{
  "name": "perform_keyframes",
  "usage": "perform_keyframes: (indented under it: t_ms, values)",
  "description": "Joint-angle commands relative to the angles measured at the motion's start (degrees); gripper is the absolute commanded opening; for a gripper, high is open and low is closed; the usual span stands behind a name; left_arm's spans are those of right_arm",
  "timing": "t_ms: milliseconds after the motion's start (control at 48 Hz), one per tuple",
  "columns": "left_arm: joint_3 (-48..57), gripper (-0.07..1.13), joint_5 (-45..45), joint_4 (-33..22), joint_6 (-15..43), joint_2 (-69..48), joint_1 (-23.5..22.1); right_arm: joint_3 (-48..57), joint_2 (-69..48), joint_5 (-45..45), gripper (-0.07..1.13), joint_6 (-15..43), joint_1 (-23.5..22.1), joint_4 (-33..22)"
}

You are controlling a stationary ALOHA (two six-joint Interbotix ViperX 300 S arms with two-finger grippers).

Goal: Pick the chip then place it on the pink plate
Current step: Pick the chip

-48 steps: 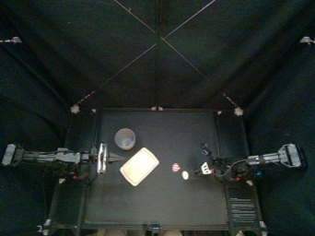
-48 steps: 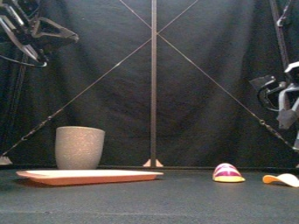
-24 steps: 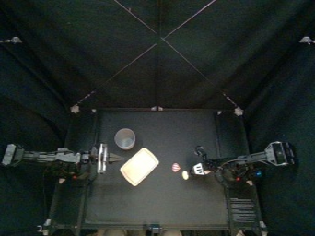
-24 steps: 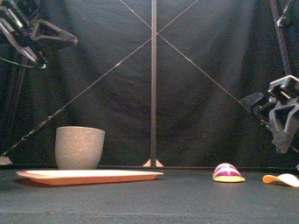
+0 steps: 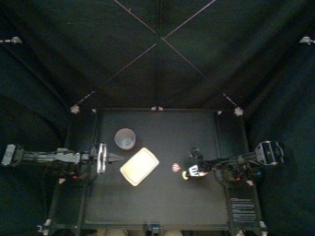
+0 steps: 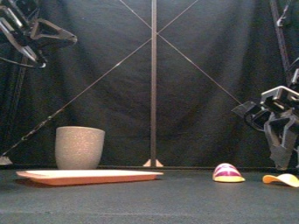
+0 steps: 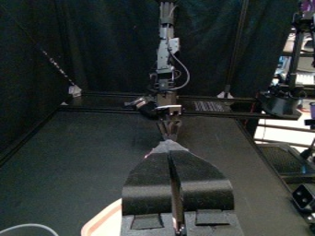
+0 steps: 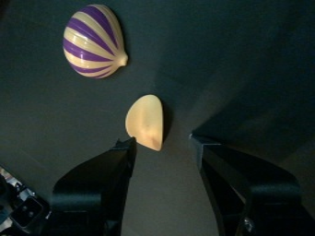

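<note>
The right gripper (image 8: 163,140) is poised, jaws open, astride the pale chip (image 8: 145,122) on the table's right side, ready for a pinch; the pink plate (image 6: 87,176) is laid well left; the left gripper (image 7: 169,140) is parked there, closed and empty.

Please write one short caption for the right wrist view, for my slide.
Open right claw poised over the pale chip, striped toy nearby.

Black table (image 6: 140,203): pink plate (image 6: 87,176), grey cup (image 6: 79,147), striped toy (image 6: 228,172), chip (image 6: 281,179).
</note>
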Motion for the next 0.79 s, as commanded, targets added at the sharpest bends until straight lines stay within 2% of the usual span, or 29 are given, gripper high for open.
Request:
perform_keyframes:
  t_ms: [21, 354, 646, 792]
  values:
    - [-0.79, 0.01, -0.18, 0.18, 0.0, -0.09, 0.0, -1.49, 1.14, -0.7, 0.87, -0.09, 0.09, -0.44]
    - [-0.79, 0.01, 0.0, 0.18, 0.0, -0.18, 0.09, -3.16, 3.96, -2.29, 0.85, 0.0, 0.44, -0.88]
    - [-0.79, 0.01, 0.09, 0.26, 0.09, -0.18, 0.09, -3.43, 3.96, -1.67, 0.59, -0.09, 0.88, -0.97]
    - [-0.79, 0.01, 0.09, 0.18, 0.0, -0.18, 0.09, -5.36, 3.78, -1.67, 0.56, -0.18, 0.97, -2.37]
